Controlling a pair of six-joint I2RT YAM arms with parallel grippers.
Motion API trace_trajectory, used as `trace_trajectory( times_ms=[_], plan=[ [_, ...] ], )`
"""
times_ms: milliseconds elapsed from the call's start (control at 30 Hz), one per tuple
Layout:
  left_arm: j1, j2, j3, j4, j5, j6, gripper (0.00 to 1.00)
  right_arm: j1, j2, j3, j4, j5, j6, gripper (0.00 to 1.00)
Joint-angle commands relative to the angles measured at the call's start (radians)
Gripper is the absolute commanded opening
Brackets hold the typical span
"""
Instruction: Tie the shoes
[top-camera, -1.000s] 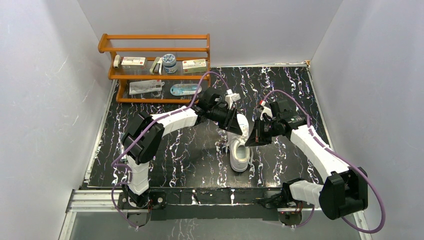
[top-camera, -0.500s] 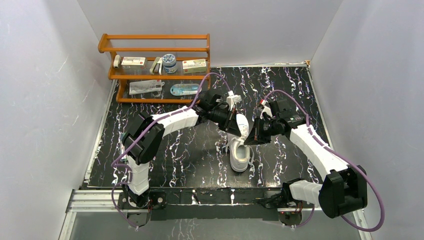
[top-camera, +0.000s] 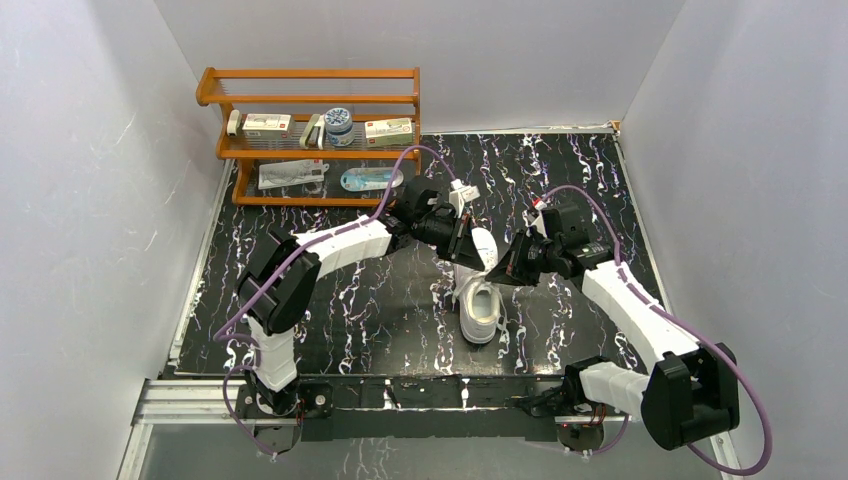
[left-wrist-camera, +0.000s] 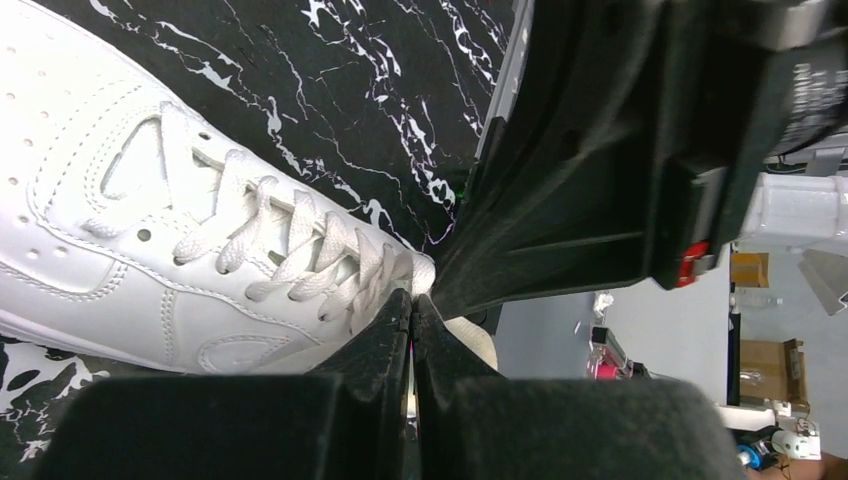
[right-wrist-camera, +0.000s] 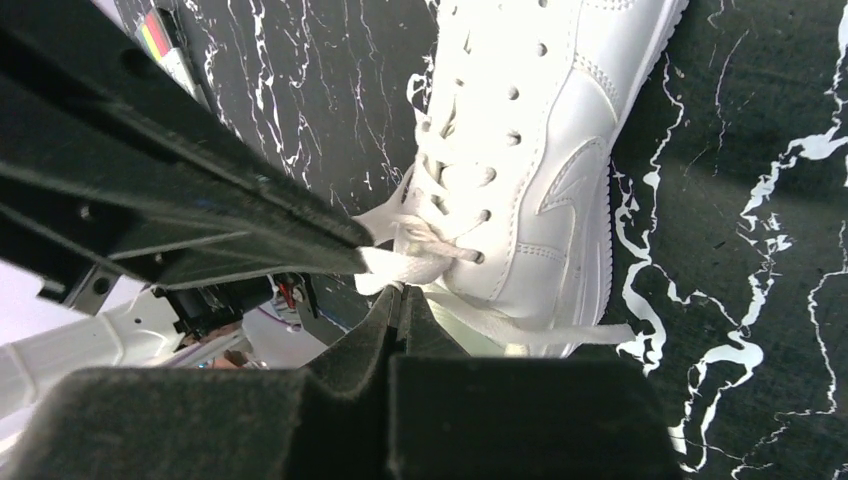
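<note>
Left end effector (left-wrist-camera: 411, 300) newly closed, sneaker (left-wrist-camera: 150, 250) alongside

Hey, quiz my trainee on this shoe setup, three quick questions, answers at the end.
1. What do the left gripper and right gripper both meet at on the all-white low-top sneaker?
2. Where on the black marbled table is the brown wooden rack? A far left corner; B near right corner; C touching the sneaker.
3. True or false: the left gripper is wide open.
Key: 1 its white laces; 2 A; 3 false, it is shut.
</note>
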Motion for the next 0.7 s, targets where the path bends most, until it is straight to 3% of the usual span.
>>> trace_trajectory(
  times_ms=[0,433,667],
  plan=[
    [-0.006,-0.087,-0.014,0.033,0.013,-0.042,0.00,-0.001,-0.012,-0.034,0.094,-0.013,0.124,0.00],
    [-0.017,-0.110,-0.044,0.030,0.016,-0.061,0.00,-0.001,-0.090,-0.191,0.357,0.040,0.384,0.00],
    [-0.026,-0.126,-0.070,0.027,0.003,-0.056,0.00,0.000,-0.098,-0.213,0.415,0.087,0.461,0.00]
  ],
)
